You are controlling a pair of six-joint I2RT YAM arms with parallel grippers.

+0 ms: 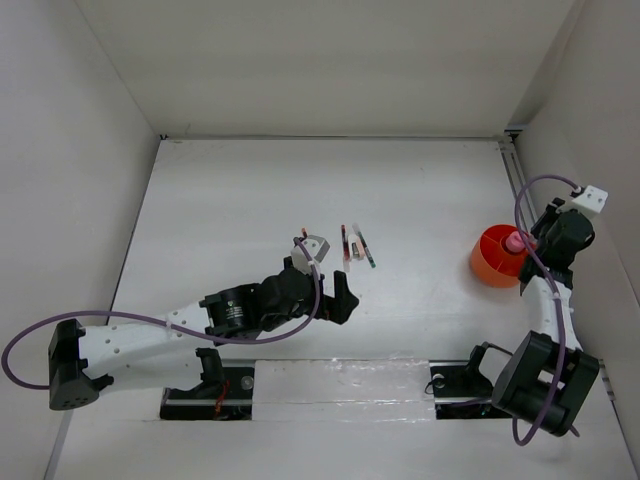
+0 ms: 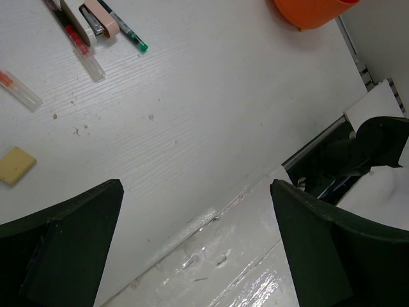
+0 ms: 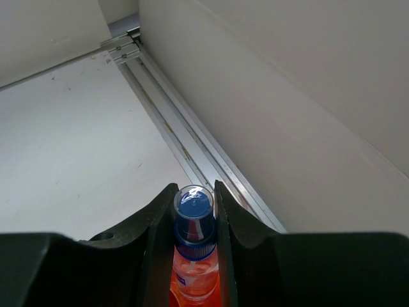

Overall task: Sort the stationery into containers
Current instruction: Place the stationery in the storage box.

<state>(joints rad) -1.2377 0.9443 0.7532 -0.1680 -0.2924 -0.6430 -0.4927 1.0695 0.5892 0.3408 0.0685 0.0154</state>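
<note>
While I watched the three feeds, the right gripper [image 3: 193,189] was clamped on one clear bottle with a blue cap [image 3: 193,210]. Both of its fingers pressed against the bottle's neck, and the cap pointed up. Orange showed through and beneath the bottle in the right wrist view. From above, that gripper hung over the single orange tub [image 1: 480,265], which sat near the right side of the table [image 1: 230,200]. I could not tell whether the bottle's base touched the tub. One pink-topped item [image 1: 513,242] showed at the tub's right rim, just beside the gripper, and I could not tell whether it stood inside.

The left gripper [image 2: 195,187] was spread wide and held nothing. Its two dark fingers [image 2: 64,249] framed bare tabletop near the front edge.

Beyond it I counted five loose pieces:
- One tan eraser block [image 2: 14,165] lay alone.
- One clear tube with an orange-red end [image 2: 19,89] lay near the eraser.
- One red pen [image 2: 80,46] lay farther off.
- One green-tipped pen [image 2: 128,32] lay roughly parallel to the red pen.
- One small pink-and-grey piece [image 2: 99,19] lay between those two pens, so close that I could not tell whether it touched them.

That group sat at the table's middle, well apart from the tub.
</note>
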